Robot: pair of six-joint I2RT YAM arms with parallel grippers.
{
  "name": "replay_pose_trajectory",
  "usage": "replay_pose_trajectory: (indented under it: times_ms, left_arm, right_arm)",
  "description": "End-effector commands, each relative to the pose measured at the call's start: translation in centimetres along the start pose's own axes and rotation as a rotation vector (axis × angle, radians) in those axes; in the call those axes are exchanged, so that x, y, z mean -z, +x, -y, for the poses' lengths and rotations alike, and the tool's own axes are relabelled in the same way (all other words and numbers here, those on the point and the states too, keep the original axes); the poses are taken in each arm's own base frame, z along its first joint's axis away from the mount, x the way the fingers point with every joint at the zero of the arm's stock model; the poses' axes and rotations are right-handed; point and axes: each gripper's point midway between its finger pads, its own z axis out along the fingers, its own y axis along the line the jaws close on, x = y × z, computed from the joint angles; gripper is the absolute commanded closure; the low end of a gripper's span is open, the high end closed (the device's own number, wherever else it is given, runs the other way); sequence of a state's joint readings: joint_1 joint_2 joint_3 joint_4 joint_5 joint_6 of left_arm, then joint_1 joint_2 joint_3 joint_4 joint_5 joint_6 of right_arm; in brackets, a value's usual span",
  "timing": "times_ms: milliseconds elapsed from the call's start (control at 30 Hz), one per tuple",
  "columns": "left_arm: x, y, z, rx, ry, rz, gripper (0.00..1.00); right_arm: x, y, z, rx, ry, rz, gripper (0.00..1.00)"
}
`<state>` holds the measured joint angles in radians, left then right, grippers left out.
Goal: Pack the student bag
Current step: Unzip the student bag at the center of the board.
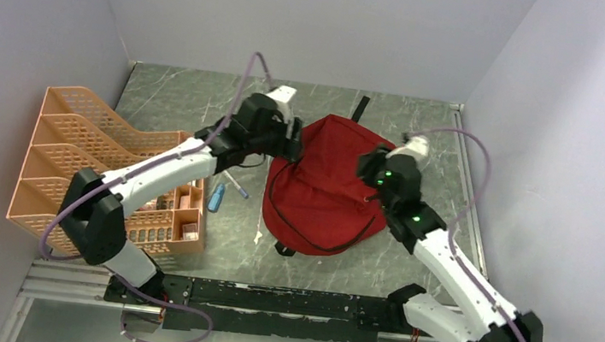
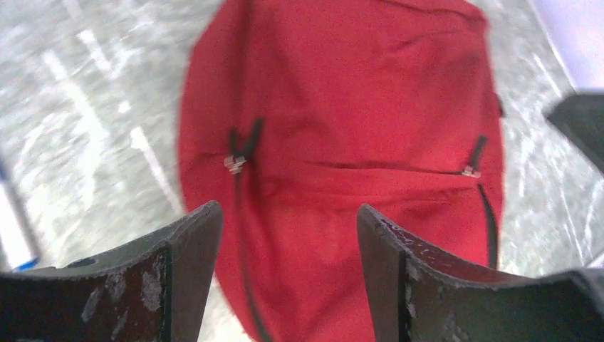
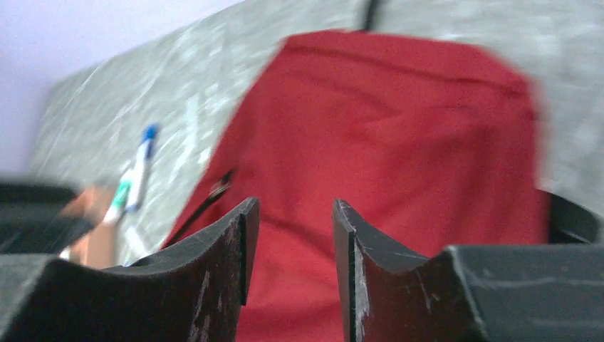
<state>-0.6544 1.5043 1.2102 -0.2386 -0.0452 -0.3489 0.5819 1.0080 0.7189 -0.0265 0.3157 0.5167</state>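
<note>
The red student bag (image 1: 328, 182) lies flat in the middle of the table, its black zippers shut as far as I can see. In the left wrist view the bag (image 2: 342, 135) fills the middle of the frame with two zipper pulls (image 2: 235, 162) showing. My left gripper (image 1: 291, 148) is open and empty above the bag's left edge (image 2: 288, 214). My right gripper (image 1: 366, 168) is open and empty above the bag's right side; the bag (image 3: 399, 135) lies below its jaws (image 3: 292, 214).
An orange mesh organiser (image 1: 102, 165) stands at the left with small items in its front tray. A blue pen (image 1: 216, 196) and a slim stick lie between organiser and bag; the pen shows in the right wrist view (image 3: 139, 171). A black strap (image 1: 360, 107) trails behind the bag.
</note>
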Motion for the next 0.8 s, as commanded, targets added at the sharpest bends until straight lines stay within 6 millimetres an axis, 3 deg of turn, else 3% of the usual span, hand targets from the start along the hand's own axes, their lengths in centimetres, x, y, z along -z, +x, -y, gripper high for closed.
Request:
replay_pose_trajectory:
  times_ms: [0,167,367,533,767]
  left_arm:
    - [-1.0,-2.2,7.0,-0.153,0.124,0.092,0.27]
    - [-2.8,0.5,15.0,-0.311,0.250,0.068,0.27]
    - [-5.1,4.0,20.8,-0.510,0.300,0.016,0.26]
    - [-7.2,6.0,22.6,-0.658,0.268,-0.024,0.25]
    - [-9.6,7.2,22.2,-0.700,0.191,-0.059,0.25]
  right_arm:
    - [1.7,0.1,9.9,-0.152,0.306,-0.002,0.54]
    - [2.3,1.6,16.1,-0.267,0.422,-0.037,0.54]
    - [2.5,4.7,18.2,-0.403,0.472,-0.047,0.54]
    - [2.8,7.3,18.9,-0.500,0.480,-0.072,0.54]
    - [2.7,9.2,18.9,-0.524,0.467,-0.102,0.53]
